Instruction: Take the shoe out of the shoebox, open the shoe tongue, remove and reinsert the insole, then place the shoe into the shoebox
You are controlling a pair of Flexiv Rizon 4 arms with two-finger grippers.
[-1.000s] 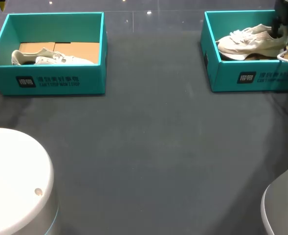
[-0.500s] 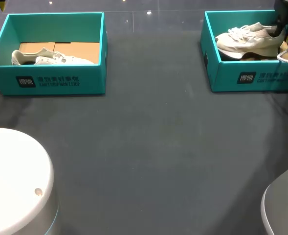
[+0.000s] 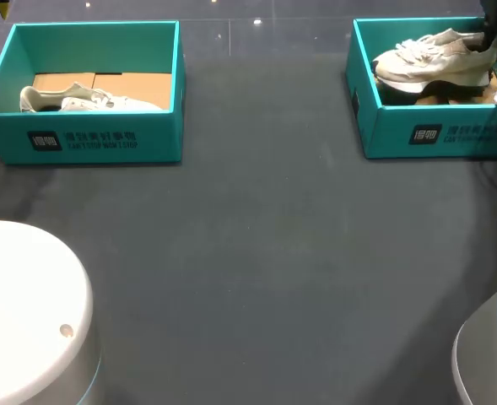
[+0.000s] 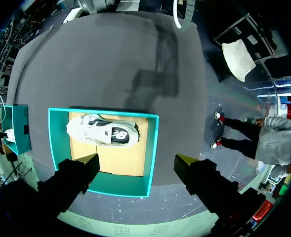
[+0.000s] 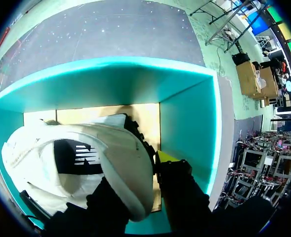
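**Right arm had the shoe by the heel, partly raised out of its box**

At the left of the dark table [image 3: 256, 253] stood the left shoebox [image 3: 105, 139], teal, with a pale left shoe [image 3: 88, 101] sitting upright on the cardboard floor. The left gripper [image 4: 138, 165] hung high above that box with its jaws wide apart and nothing between them. From where I stood it looked parked there, well out of the way and yet placed to see straight down into the box.

Across a broad stretch of bare table, at the far right, sat the right shoebox [image 3: 434, 133]. Here the work was going on. The right gripper [image 5: 141, 172] had its jaws clamped on the heel collar of the lifted shoe [image 3: 434, 61]. One yellow tip showed outside the heel, and the other finger was hidden against the shoe. The heel made a firm edge to pinch, I'd say, and left the tongue and laces free for later. The shoe hung over the box, toe pointing left, its sole raised off the floor but not yet past the walls. I'd judge the taking-out step was only half done.
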